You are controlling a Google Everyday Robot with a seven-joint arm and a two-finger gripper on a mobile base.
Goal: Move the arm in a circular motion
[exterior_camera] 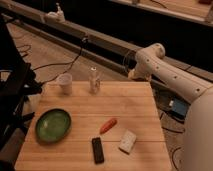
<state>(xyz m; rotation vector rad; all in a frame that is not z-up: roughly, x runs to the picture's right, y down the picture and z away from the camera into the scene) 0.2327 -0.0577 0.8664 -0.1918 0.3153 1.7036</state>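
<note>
wooden table [80, 107] in a dim room holds a green bowl [53, 124], white cup [65, 83] and small bottle [94, 80]; the arm [170, 75] reaches in from the right, bending just beyond the far right corner, where the gripper [133, 75] hangs, spread or closed impossible to tell.

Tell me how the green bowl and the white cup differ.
The green bowl is wide and low; the white cup is narrow and taller. The bowl sits near left; the cup at the far edge. Both stand upright on the wooden table. The arm has its gripper beyond the far right corner.
</note>
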